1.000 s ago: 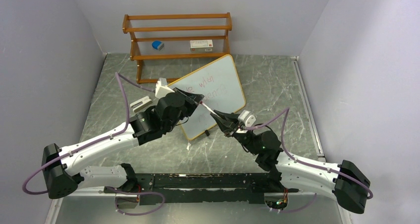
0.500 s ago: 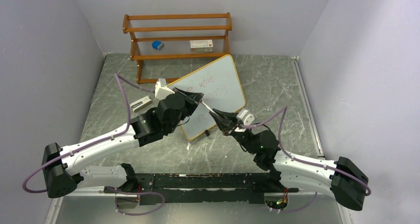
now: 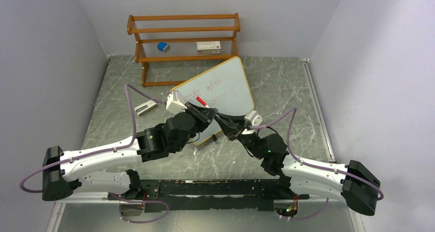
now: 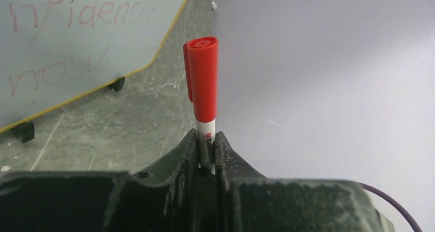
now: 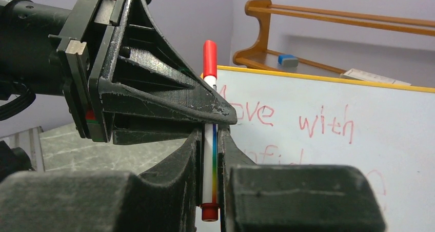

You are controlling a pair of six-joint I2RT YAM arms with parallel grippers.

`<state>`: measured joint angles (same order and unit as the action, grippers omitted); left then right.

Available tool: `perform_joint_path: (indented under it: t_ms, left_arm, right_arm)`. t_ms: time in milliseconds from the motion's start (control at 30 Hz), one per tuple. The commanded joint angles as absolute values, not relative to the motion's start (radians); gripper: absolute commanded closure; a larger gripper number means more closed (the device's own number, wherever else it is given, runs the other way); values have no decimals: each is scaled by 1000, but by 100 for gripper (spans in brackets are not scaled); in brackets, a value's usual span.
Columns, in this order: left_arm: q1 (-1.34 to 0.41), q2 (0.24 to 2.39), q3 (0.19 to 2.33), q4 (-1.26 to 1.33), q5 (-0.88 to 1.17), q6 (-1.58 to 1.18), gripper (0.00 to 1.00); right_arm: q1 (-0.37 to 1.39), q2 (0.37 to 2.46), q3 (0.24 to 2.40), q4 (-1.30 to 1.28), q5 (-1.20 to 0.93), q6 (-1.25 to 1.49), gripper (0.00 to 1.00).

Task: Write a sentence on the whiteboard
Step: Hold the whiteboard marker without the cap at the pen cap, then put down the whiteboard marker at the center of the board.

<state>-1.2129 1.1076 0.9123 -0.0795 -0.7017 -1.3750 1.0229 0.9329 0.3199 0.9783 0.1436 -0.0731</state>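
Top external view: the big white whiteboard with a thin yellow frame [image 3: 233, 73] stands on the grey stone counter [image 3: 277, 88] just past the arms, and the left gripper [image 3: 209, 115] and right gripper [image 3: 221, 120] both pinch the red-capped white marker pen [image 3: 202, 101], maybe to pass it over.

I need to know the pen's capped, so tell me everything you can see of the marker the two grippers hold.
The marker is a slim white plastic-looking barrel with a rainbow stripe, red print, a small red end plug and a red clipped cap, which is on. The left gripper is shut on the barrel just below the cap; the right gripper is shut on it near the plug end. It is held in the air close to the whiteboard, touched only by the two grippers.
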Motion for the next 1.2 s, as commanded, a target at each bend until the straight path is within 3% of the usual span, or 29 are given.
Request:
perform_joint_path:
  t_ms: [0,167,267,433,600,800,1000,1167]
  left_arm:
    - [-1281,1056,931,-175,-626,-1313,85]
    - [-1279,982,986,-245,-790,-1175,48]
    - [-1279,955,1010,-276,-862,-1051,33]
    - [-1276,941,1058,-318,-978,-806,20]
    - [-1201,913,1072,-326,-1041,-627,11]
    - [-886,890,1037,-263,-756,-499,4]
    - [-695,902,1035,-299,-621,-472,3]
    - [-641,798,951,-297,-583,-448,3]
  right_arm:
    - [1004,930,360,987,304,-51,100]
    - [1001,896,370,830,493,-10,100]
    - [992,874,384,686,595,30,100]
    - [959,813,374,490,765,152,100]
    - [864,780,403,219,857,337,100]
    - [701,825,430,-38,864,538,100]
    - [537,879,401,-60,687,599,100]
    - [438,965,400,-88,559,670,100]
